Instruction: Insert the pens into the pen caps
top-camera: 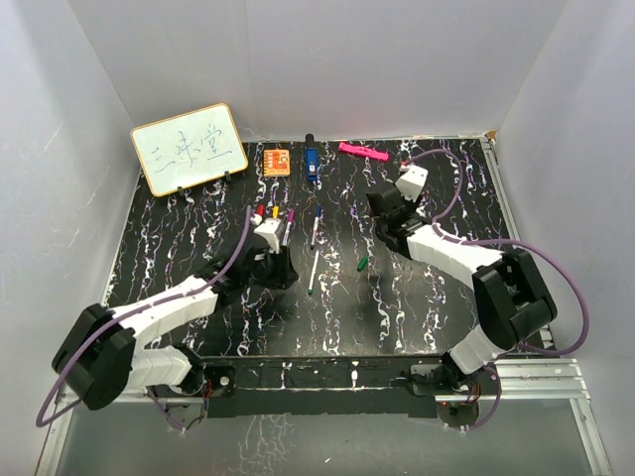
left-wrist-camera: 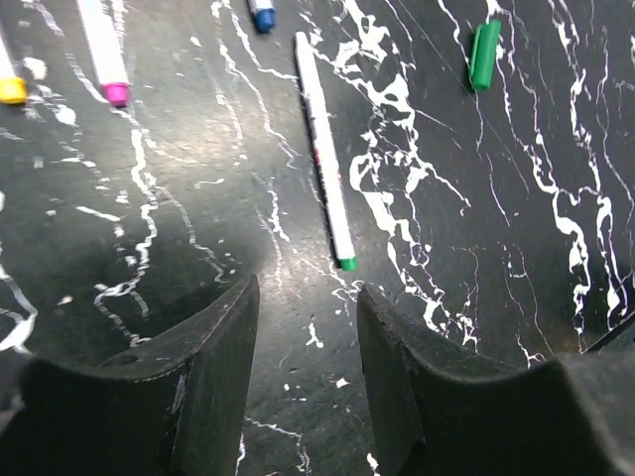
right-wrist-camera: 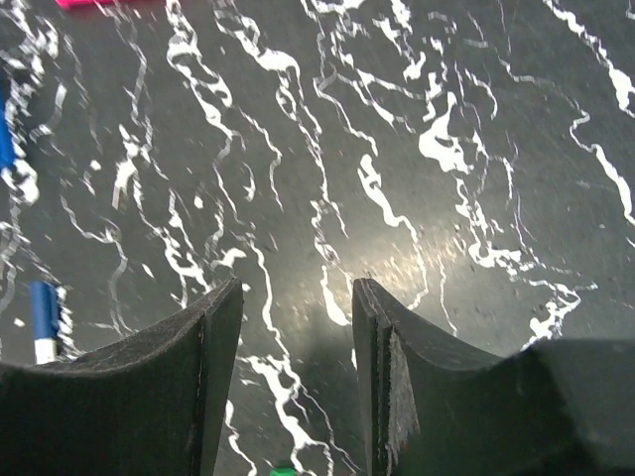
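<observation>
A white pen with a green tip (top-camera: 314, 273) lies on the black marbled table, and a loose green cap (top-camera: 363, 264) lies to its right. Three pens with red (top-camera: 260, 211), yellow (top-camera: 273, 213) and purple (top-camera: 289, 224) ends and a blue-ended pen (top-camera: 317, 226) lie further back. My left gripper (top-camera: 279, 268) is open and empty; in its wrist view the gripper (left-wrist-camera: 308, 297) sits just short of the green-tipped pen (left-wrist-camera: 322, 149), with the green cap (left-wrist-camera: 484, 55) at upper right. My right gripper (top-camera: 380, 210) is open and empty over bare table (right-wrist-camera: 298, 297); the green cap (right-wrist-camera: 285, 471) peeks in at the bottom edge.
At the back stand a small whiteboard (top-camera: 189, 149), an orange square block (top-camera: 278, 161), a chunky blue object (top-camera: 311, 159) and a pink marker (top-camera: 362, 152). White walls enclose the table on three sides. The blue-ended pen (right-wrist-camera: 44, 322) shows left of my right fingers.
</observation>
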Action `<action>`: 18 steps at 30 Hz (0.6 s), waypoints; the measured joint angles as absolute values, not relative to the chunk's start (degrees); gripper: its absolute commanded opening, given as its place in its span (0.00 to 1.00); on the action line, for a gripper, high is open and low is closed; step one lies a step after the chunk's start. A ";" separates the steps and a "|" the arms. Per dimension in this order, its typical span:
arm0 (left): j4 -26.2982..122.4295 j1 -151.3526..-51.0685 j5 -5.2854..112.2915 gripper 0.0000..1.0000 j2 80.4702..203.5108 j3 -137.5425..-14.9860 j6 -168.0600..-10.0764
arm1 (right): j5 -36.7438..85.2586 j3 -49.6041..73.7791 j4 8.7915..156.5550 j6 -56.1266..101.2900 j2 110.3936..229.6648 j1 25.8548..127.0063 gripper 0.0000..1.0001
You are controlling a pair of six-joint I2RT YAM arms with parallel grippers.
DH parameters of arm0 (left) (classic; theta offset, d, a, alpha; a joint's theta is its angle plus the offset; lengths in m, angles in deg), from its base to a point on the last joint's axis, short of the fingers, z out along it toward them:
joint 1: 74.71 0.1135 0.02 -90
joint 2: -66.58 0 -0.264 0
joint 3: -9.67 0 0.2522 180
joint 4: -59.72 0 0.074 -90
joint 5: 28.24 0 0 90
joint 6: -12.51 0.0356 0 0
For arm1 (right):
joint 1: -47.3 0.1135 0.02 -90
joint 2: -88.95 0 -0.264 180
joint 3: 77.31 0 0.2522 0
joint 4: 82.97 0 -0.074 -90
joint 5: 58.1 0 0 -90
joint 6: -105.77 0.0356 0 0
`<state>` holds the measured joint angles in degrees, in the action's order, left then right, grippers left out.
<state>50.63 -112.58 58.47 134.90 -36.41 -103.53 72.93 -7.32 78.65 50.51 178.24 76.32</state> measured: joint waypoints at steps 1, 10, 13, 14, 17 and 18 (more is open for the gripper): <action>50.56 -113.58 58.65 0.44 136.25 -36.96 -103.53 | 72.52 -8.15 78.08 50.49 178.24 76.32 0.53; 47.13 -118.46 62.91 0.45 152.06 -49.52 -102.46 | 65.13 -9.33 77.12 50.95 178.42 72.56 0.73; 45.19 -118.61 64.40 0.45 155.03 -52.30 -102.18 | 62.29 -10.66 77.33 51.67 178.40 69.19 0.71; 44.46 -118.65 64.79 0.45 155.92 -53.20 -102.11 | 61.90 -11.14 77.18 51.82 178.38 68.34 0.70; 42.78 -118.70 65.82 0.45 158.79 -55.58 -101.98 | 61.22 -12.30 77.07 51.86 178.22 67.58 0.68; 42.30 -118.70 65.95 0.45 159.66 -56.15 -101.94 | 60.96 -12.63 77.05 51.89 178.07 67.60 0.66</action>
<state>42.30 -118.70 65.95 159.66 -56.15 -101.94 60.96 -12.63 77.05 51.89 178.07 67.60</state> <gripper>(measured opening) 0.446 0.693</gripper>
